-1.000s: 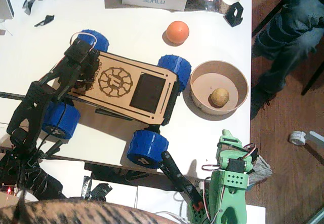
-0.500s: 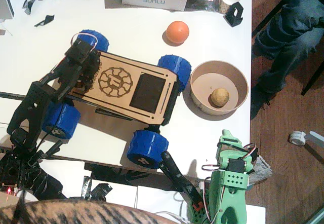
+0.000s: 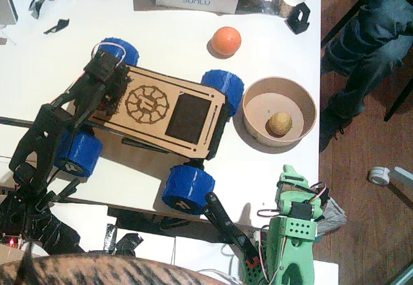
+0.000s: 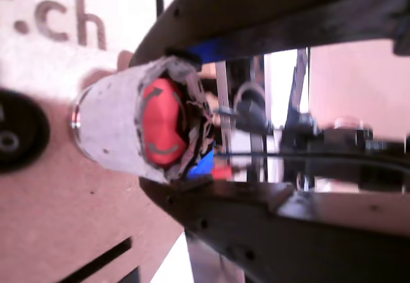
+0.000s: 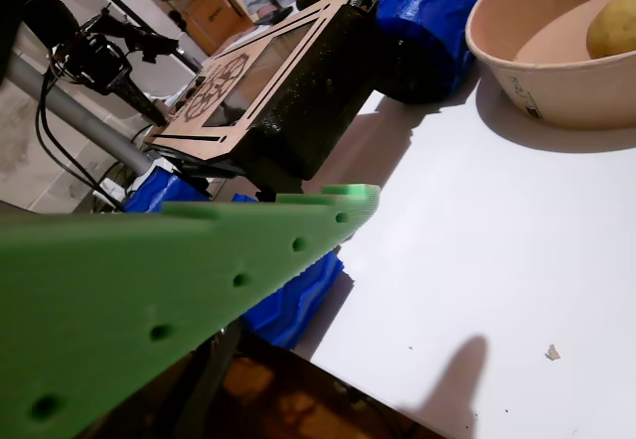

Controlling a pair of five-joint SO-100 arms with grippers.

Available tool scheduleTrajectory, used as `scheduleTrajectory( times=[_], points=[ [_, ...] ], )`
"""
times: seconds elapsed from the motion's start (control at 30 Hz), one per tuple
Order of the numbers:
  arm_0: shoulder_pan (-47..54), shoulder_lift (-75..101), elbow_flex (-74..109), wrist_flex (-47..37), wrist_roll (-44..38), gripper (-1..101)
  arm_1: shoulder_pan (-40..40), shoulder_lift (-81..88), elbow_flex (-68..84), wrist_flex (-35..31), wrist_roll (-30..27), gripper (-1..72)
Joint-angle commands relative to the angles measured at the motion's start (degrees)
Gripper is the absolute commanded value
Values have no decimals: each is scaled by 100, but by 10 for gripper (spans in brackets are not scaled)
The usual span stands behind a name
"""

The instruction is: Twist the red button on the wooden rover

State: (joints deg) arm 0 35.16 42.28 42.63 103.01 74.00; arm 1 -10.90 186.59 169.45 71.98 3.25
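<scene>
The wooden rover [image 3: 174, 114] lies slanted across the table's middle on blue wheels [image 3: 187, 188]. My left gripper [image 3: 110, 82], black, is down on its left end and hides the red button in the fixed view. In a wrist view the red button [image 4: 163, 123], with curved arrows on its face and a pale wrap around its body, stands on the plywood deck [image 4: 64, 219] between the black jaws, which press it from above and below. My right gripper [image 3: 293, 175], green, rests at the table's near right edge; its green fingers [image 5: 199, 280] stand apart, empty, facing the rover [image 5: 258, 72].
An orange ball [image 3: 226, 40] lies beyond the rover. A tan bowl [image 3: 310, 101] holding a potato [image 3: 280, 123] stands right of it. A black round button [image 4: 13, 129] sits beside the red one. A person's legs [image 3: 368, 40] are at the right.
The left gripper's head has shifted slightly up the picture and turned a little at the rover's left end. The rover and the right arm have stayed still.
</scene>
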Motion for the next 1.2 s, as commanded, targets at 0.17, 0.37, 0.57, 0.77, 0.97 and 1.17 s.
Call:
scheduleTrajectory(
  times=[0.17,0.37,0.57,0.77,0.97,1.17],
  points=[
    [439,-79,-53,281,457,-6,26,-26,-35,-26,0,204],
    [439,-88,-44,290,598,-6,26,-26,-35,-26,0,204],
    [431,-79,-53,281,580,-5,26,-26,-35,-26,0,204],
    [431,-79,-53,272,545,79,26,-26,-35,-26,0,204],
    [422,-70,-53,264,536,157,26,-26,-35,-26,0,204],
    [369,123,-97,255,466,154,26,-26,-35,-26,0,204]
  ],
)
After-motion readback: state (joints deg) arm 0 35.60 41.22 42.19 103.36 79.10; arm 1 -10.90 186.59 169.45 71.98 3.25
